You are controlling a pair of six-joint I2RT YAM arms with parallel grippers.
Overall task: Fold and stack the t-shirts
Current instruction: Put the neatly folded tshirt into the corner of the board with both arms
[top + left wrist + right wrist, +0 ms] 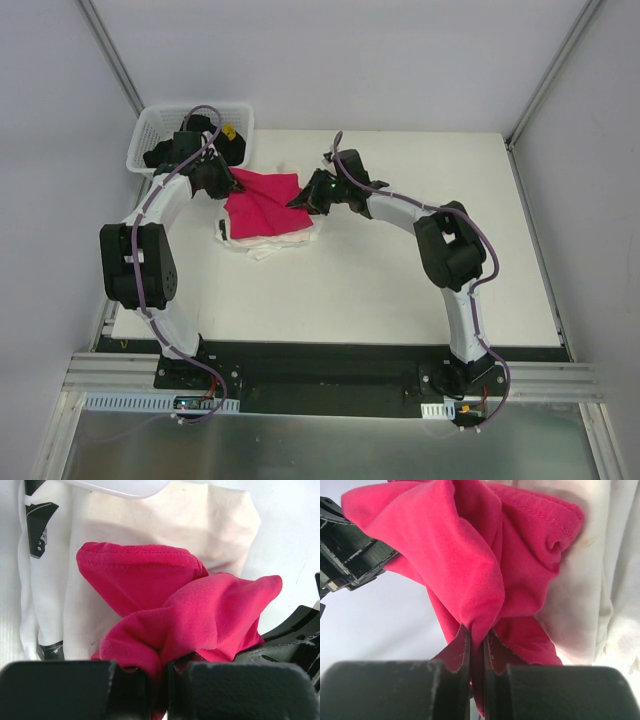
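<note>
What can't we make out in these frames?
- Top view: basket contents, mostly covered by the left arm.
- Top view: cream shirt folds, under the magenta shirt.
- Left wrist: black print on white cloth, cut by a fold and the edge.
- Both wrist views: the shirt's pinched edge, inside the shut jaws.

The pile sits on the table (400, 290), left of centre and toward the far side. The upper t-shirt (262, 203) lies on the lower t-shirt (272, 244), which pokes out along the near edge. The left gripper (226, 183) is at the upper one's far left corner and the right gripper (300, 199) at its right edge, each with cloth between its fingers. The basket (148, 132) stands in the far left corner, just behind the left gripper. Something lies in it, though I can't tell what.
</note>
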